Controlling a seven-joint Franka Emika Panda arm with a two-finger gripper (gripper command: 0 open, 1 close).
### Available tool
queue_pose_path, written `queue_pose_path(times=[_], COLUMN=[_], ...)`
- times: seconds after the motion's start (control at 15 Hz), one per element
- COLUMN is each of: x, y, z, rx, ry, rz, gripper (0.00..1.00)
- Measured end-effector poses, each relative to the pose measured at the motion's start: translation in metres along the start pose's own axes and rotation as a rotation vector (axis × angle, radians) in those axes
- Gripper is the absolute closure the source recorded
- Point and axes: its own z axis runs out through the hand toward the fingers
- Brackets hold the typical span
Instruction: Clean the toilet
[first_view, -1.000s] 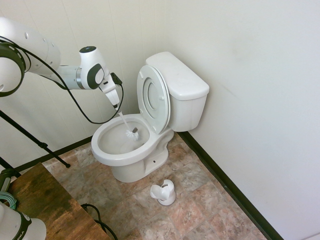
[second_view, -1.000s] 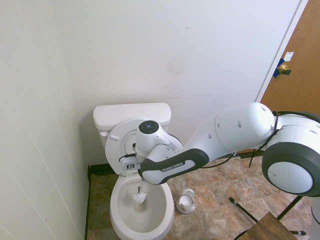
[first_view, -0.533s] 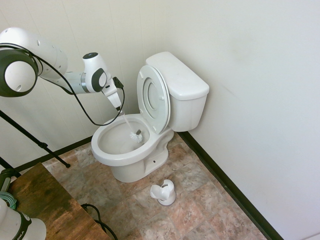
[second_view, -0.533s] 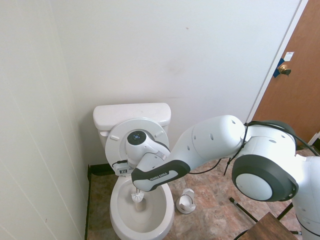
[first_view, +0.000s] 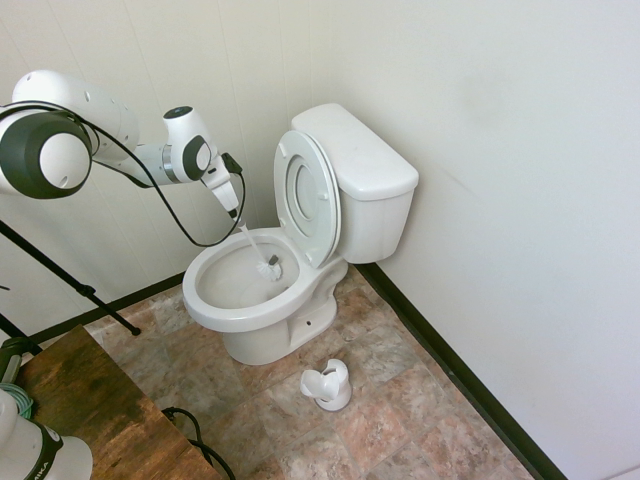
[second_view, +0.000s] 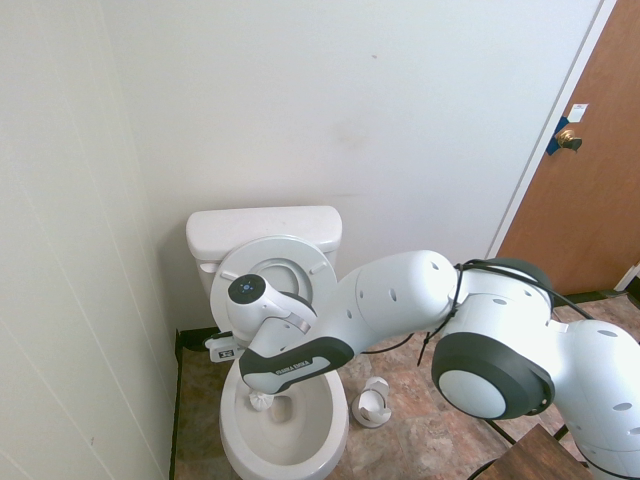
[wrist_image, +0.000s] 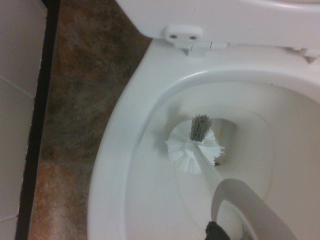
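Toilet stands in the corner of a tiled floor, its tank against the back wall and one flank close to the panelled side wall. Seat and lid are raised together and lean back on the tank, leaving the bowl open. The white arm reaches in from the left of the first exterior view, and its gripper points steeply down above the bowl's rear edge. The jaws are closed on the top of a brush with a pale handle; the handle slants down into the bowl. In the wrist view the brush head, white bristles with a grey tuft at its tip, lies against the inner wall of the bowl near the drain opening, on the side towards the panelled wall. In the second exterior view the forearm crosses over the bowl and hides most of the handle, with the bristles showing just beneath it. A small white brush holder sits on the floor beside the base of the toilet, apart from it. A wooden table corner shows at the lower left of the first exterior view, and a brown door stands at the right of the second.
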Motion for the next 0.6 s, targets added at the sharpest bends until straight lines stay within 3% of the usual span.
queue_pose_path(times=[0.6], x=[-0.039], y=[0.016], z=[-0.004], rx=[-0.022], ry=[-0.023], rz=[-0.055], gripper=[1.0])
